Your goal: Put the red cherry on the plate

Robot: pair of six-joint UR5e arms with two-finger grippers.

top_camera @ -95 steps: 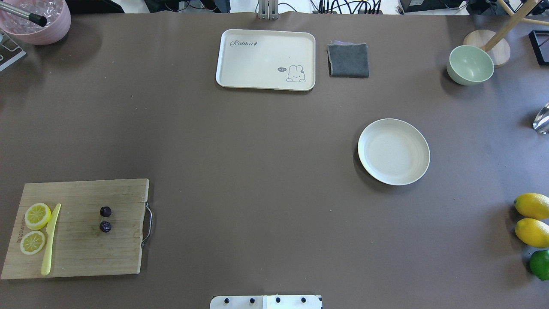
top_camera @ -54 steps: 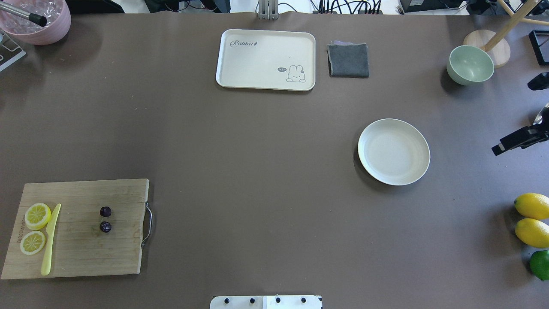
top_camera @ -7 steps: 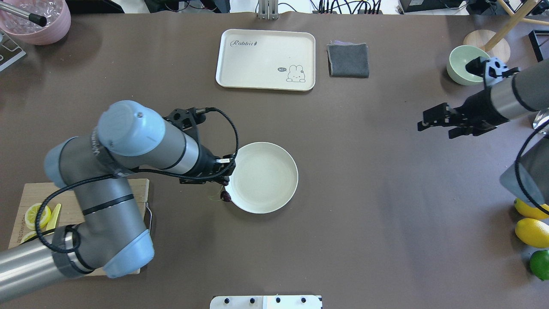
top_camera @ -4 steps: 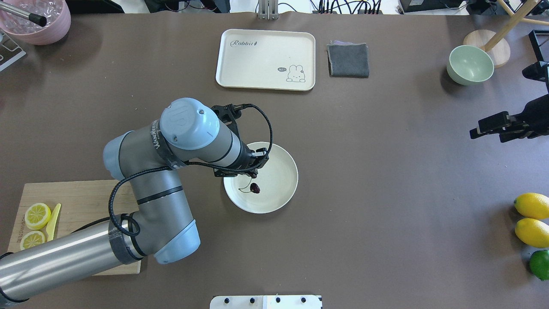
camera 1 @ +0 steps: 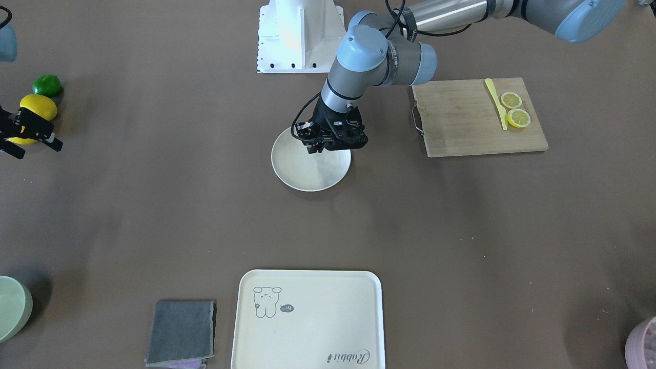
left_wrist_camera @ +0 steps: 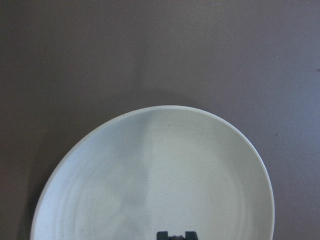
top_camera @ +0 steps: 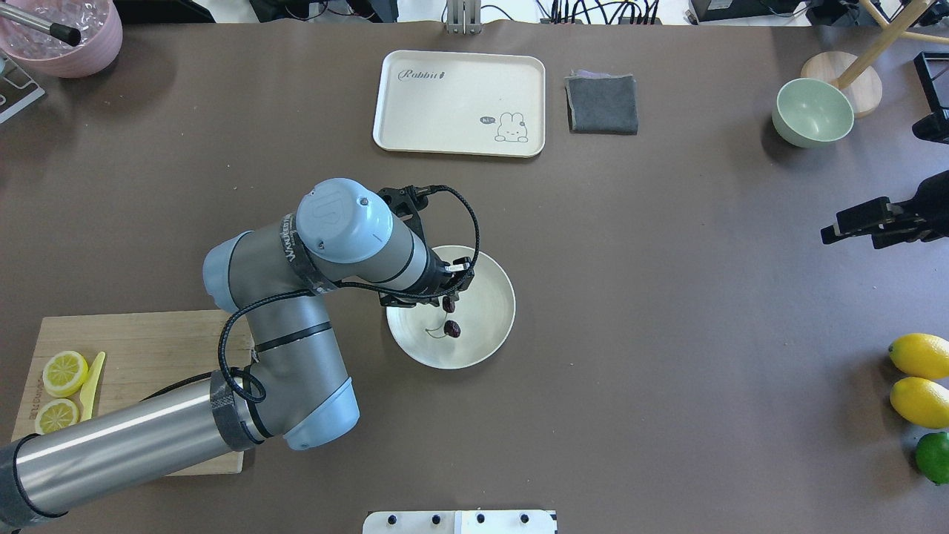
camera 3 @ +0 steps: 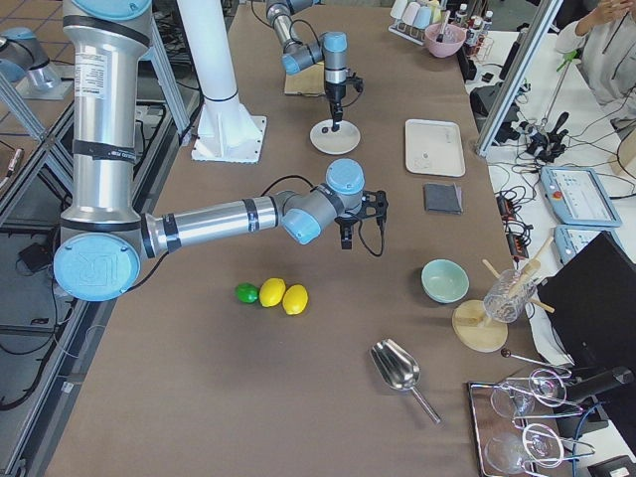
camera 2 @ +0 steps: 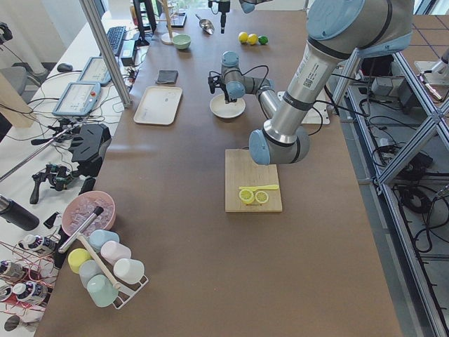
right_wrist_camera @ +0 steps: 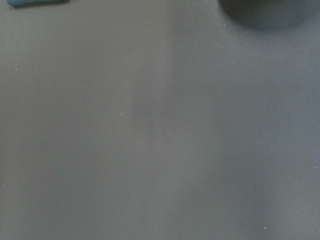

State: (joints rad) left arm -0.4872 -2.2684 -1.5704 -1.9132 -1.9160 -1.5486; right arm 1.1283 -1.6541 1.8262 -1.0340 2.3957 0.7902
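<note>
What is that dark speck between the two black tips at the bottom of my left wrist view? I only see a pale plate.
Observer: A red cherry, a joined pair. Overhead, one fruit is at the left gripper tips, the other looks to rest on the plate.
Operator: Is the plate alone?
Observer: No, a cutting board with lemon slices lies nearby.
Operator: And the other arm?
Observer: The right gripper hangs open, far from the plate.
</note>
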